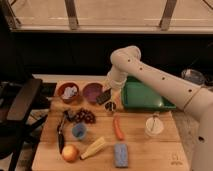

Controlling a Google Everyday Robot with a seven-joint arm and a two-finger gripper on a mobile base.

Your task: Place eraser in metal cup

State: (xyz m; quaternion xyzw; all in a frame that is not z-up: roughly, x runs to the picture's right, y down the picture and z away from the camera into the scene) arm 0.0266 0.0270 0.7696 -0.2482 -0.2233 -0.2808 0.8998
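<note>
Just one camera view shows the scene, from the front and a little above. The white arm reaches in from the right, bends at a high elbow above the back of the table, and drops down and to the left. Its gripper hangs over the middle rear of the table, clamped shut on the eraser. The eraser is tilted in the air, just in front of the purple bowl. The metal cup stands right below and slightly right of the eraser, close to the left edge of the green tray.

By count:
- Two bowls: the purple one and a red-brown bowl to its left.
- Three cups: the metal cup, a blue cup and a translucent white cup.
- One each of the tray, a carrot, a bunch of grapes and a grey-blue pad.

A black chair stands at the left.
</note>
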